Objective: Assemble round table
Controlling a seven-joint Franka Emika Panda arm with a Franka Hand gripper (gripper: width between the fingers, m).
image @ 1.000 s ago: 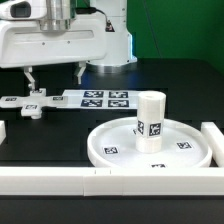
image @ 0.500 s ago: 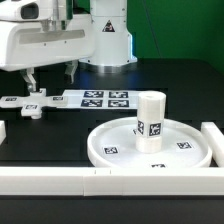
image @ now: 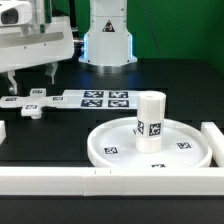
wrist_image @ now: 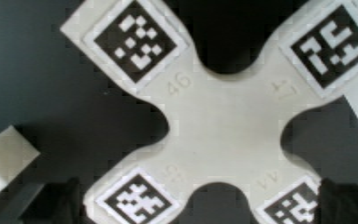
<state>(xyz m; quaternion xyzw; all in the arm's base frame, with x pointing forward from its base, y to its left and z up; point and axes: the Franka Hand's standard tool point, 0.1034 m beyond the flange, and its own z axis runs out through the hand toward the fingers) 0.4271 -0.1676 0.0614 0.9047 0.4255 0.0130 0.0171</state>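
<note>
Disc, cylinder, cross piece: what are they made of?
Disc: likely white plastic, smooth, with a slight sheen on the rim. Cylinder: same look, uniform matte white. Cross piece: probably plastic too, with a flat matte face and faint marks in it.

The arm (image: 108, 35) is glossy white, with a broad, rounded base column that carries a small dark marking on its front and a faint blue glow at its foot. The gripper (image: 32, 82) has a wide, boxy white housing with rounded corners, two thin pale fingers (image: 12, 80) beneath and a grey block (image: 14, 15) mounted above.
</note>
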